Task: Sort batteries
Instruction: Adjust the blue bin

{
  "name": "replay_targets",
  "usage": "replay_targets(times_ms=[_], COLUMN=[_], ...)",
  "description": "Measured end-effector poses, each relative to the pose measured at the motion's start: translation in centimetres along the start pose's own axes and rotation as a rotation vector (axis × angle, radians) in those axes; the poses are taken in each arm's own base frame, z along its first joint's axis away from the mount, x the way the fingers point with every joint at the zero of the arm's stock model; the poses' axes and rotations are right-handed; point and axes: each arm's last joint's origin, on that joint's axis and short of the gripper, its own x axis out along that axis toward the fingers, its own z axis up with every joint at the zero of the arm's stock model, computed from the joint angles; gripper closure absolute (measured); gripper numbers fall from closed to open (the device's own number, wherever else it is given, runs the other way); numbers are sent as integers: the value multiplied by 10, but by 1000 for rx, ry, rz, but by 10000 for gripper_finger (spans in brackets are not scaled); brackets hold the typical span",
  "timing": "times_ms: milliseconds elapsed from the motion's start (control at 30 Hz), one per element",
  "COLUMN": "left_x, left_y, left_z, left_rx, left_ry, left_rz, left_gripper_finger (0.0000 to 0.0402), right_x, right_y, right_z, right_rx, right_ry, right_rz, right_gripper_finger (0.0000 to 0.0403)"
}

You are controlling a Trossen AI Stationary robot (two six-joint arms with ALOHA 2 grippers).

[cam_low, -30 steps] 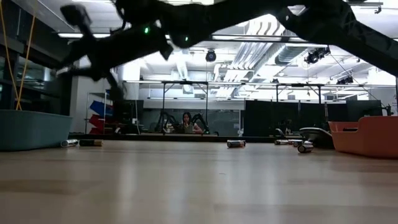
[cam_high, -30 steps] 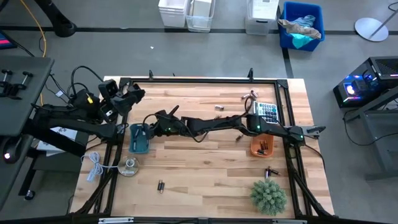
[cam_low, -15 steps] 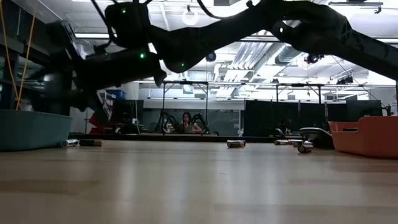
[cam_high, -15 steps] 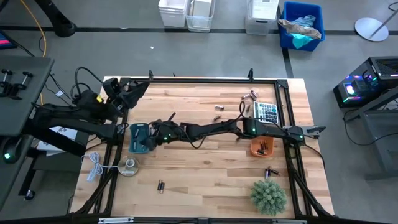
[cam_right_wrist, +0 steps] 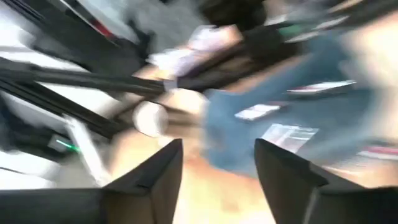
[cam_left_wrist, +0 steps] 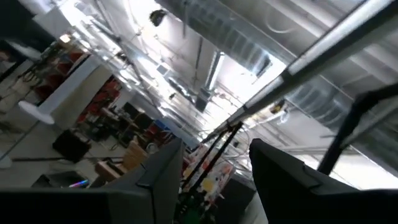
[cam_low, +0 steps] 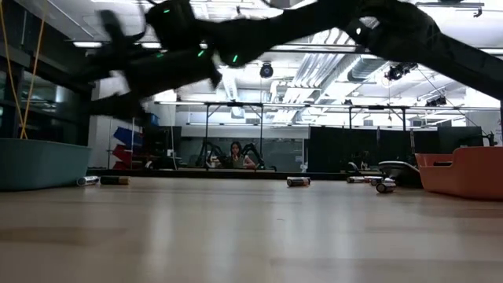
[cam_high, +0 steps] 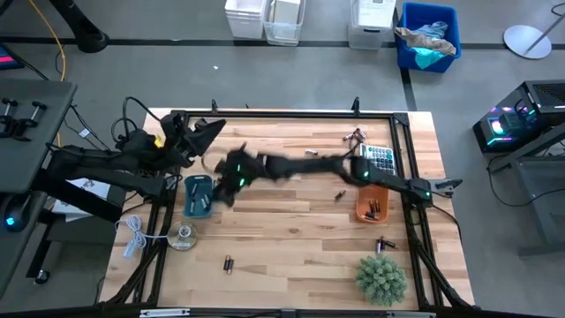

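The right gripper [cam_high: 231, 173] has let go over the blue tray [cam_high: 198, 196] at the desk's [cam_high: 291, 256] nine o'clock side and is already pulling back. A second ago it was clenched just beside the tray; half a second ago it hung over it; now its arm shows as a blur toward two o'clock of the tray. In the right wrist view the two fingers [cam_right_wrist: 152, 180] stand apart with nothing between them, the blue tray smeared beyond them. Judging by that, a battery has probably just been dropped into the blue tray, though the blur hides it.

The left gripper [cam_high: 208, 132] waits at the desk's ten o'clock corner, tipped up toward the ceiling, its fingers [cam_left_wrist: 155, 186] spread and bare.

Loose batteries remain across the desk: one pair near six o'clock [cam_high: 228, 262], one at the middle right [cam_high: 339, 195], another at the far edge around one o'clock [cam_high: 311, 152], and one at four o'clock [cam_high: 385, 245] near the green plant [cam_high: 381, 278]. Several lie in the orange tray [cam_high: 371, 208] at three o'clock, just beside the calculator [cam_high: 381, 161]. The sort looks partway done, with another reach across the desk likely due next.
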Motion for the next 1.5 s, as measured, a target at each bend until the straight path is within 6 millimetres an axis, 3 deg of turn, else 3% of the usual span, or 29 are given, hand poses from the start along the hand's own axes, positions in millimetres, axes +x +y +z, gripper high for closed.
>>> replay_targets(times_ms=[100, 233, 333, 433, 567, 700, 800, 900, 1033, 1167, 1267, 1400, 1500], left_x=[-3, -6, -5, 0, -1, -30, -60, -79, -83, -84, -79, -74, -77], left_y=[-1, 3, 11, 24, 47, 69, 85, 96, 112, 124, 126, 123, 122], left_z=[7, 16, 17, 12, -3, -22, -41, -53, -72, -90, -105, -127, -138], left_rx=[25, 59, 118, 202, 310, 315, 280, 300, 275, 205, 166, 259, 353], left_ry=[12, 28, 118, 407, 953, 1512, 1815, 1899, 1900, 2004, 2096, 2159, 2227], left_rz=[-70, -102, -59, 109, 425, 778, 1033, 1167, 1168, 1164, 1031, 843, 823], left_gripper_finger=[227, 227, 227, 227, 227, 230, 241, 262, 311, 388, 394, 400, 401], right_x=[-49, -111, -155, -197, -237, -273, -287, -293, -296, -295, -294, -293, -293], right_y=[-1, -4, -4, -1, 8, 18, 25, 36, 40, 44, 46, 48, 47], right_z=[25, 30, 29, 26, 6, -36, -73, -102, -128, -138, -139, -139, -139], right_rx=[-129, -227, -194, -151, -61, 77, 186, 240, 284, 276, 236, 203, 188], right_ry=[111, 391, 576, 642, 522, 355, 247, 135, 31, 35, 57, 68, 72], right_rz=[-181, -377, -456, -534, -593, -656, -656, -629, -612, -593, -588, -577, -576], right_gripper_finger=[261, 370, 389, 396, 398, 401, 402, 402, 402, 402, 403, 403, 403])
